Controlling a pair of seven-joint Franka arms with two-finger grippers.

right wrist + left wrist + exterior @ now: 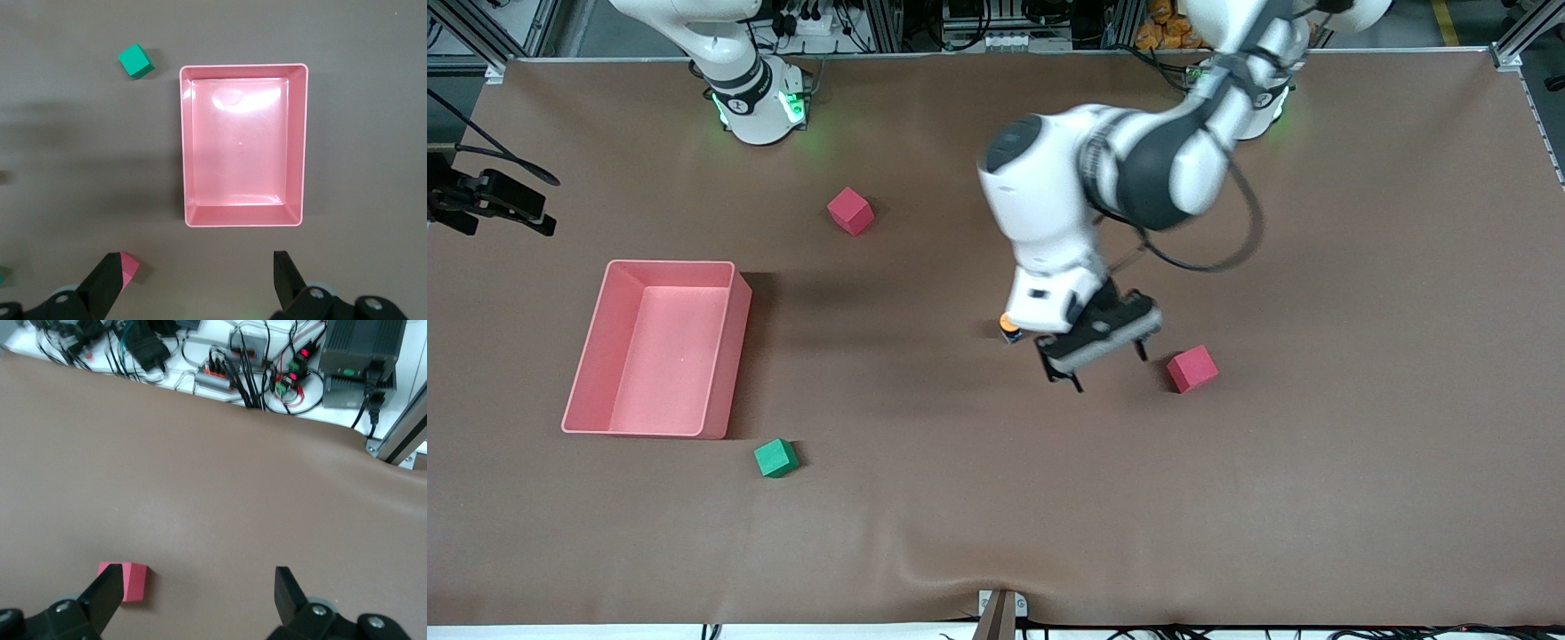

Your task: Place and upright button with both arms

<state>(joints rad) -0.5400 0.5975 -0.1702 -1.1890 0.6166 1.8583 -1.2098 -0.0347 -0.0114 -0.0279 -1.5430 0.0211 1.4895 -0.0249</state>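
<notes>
Front view: the left arm reaches from its base at the table's 1 o'clock corner toward the middle of the brown tabletop [1316, 498], its left gripper [1100, 356] hanging high with fingers spread apart and holding nothing. The button [1009, 326], orange cap visible, sits on the tabletop at the gripper's 9 o'clock, partly hidden by the wrist housing; whether it stands upright cannot be told. A pink cube [1192, 369] lies at the gripper's 3 o'clock, just beside it. A second pink cube [850, 211] lies at the button's 10 o'clock, well apart. The pink tray [720, 373] rests toward the right arm's end of the tabletop, with a green cube [775, 458] near its 5 o'clock corner. The base and gripper of the right arm show. Left wrist view: the left gripper's fingers [107, 593] stand apart over bare tabletop, one partly covering the pink cube. Right wrist view: the right gripper [197, 280] waits high above the pink tray, fingers apart and empty, with the green cube and a pink cube in sight.
</notes>
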